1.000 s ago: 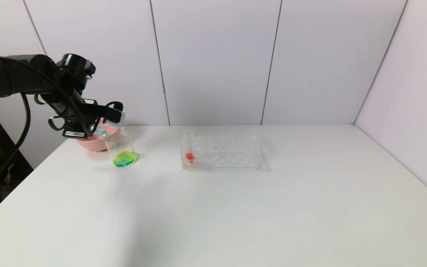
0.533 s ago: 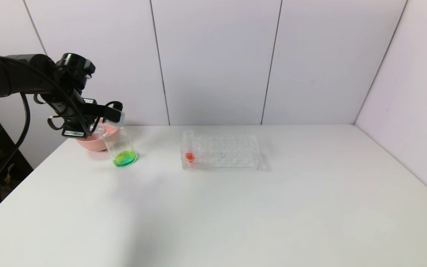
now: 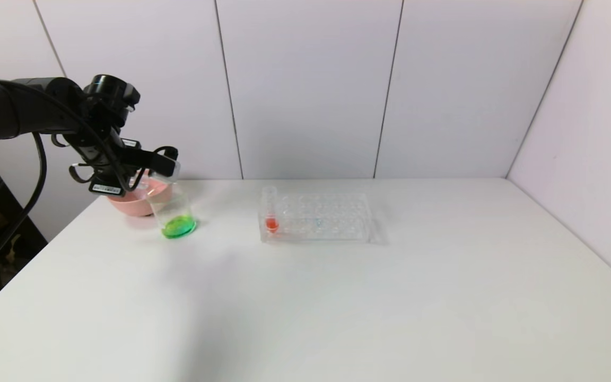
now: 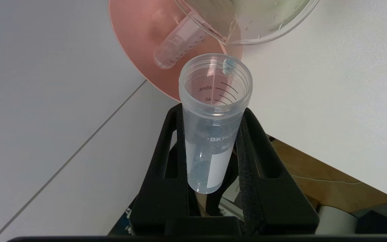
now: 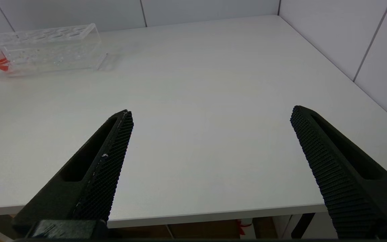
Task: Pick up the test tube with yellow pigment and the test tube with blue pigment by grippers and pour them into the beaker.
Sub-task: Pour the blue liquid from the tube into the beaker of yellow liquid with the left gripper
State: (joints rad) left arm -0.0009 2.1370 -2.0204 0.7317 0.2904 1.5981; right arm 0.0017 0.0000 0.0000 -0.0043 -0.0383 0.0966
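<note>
Tube in the claw, and it looks all but drained: the left gripper [image 4: 213,141] is clamped on the test tube with blue pigment [image 4: 213,127], jaws pressing its two sides around mid-body, its open mouth tipped toward the beaker [image 3: 173,212]. From the wrist view only a bluish drop clings just inside the lip and a faint film sits near the rounded bottom. The beaker stands on the table [image 3: 337,297], just in front of the pink bowl [image 3: 130,201], with green liquid pooled in its base, so by my reckoning both colours are in. An empty clear tube [image 4: 176,47] lies in that bowl; I'd guess that is the yellow one, though no yellow shows in it.

How will it handle? Light, stiff, smooth-walled plastic by the look of the printed scale, and wet inside. Slippery under rubber pads if the hold creeps toward the rim, so the middle of the barrel, where the jaws sit, seems the safe place. The beaker is light too; a nudge from the tube's lip could tip it.

Over on the other side, the right gripper [image 5: 210,144] hangs spread wide above bare table, holding nothing, well apart from the tube rack [image 3: 316,217] with its red tube [image 3: 271,215].
</note>
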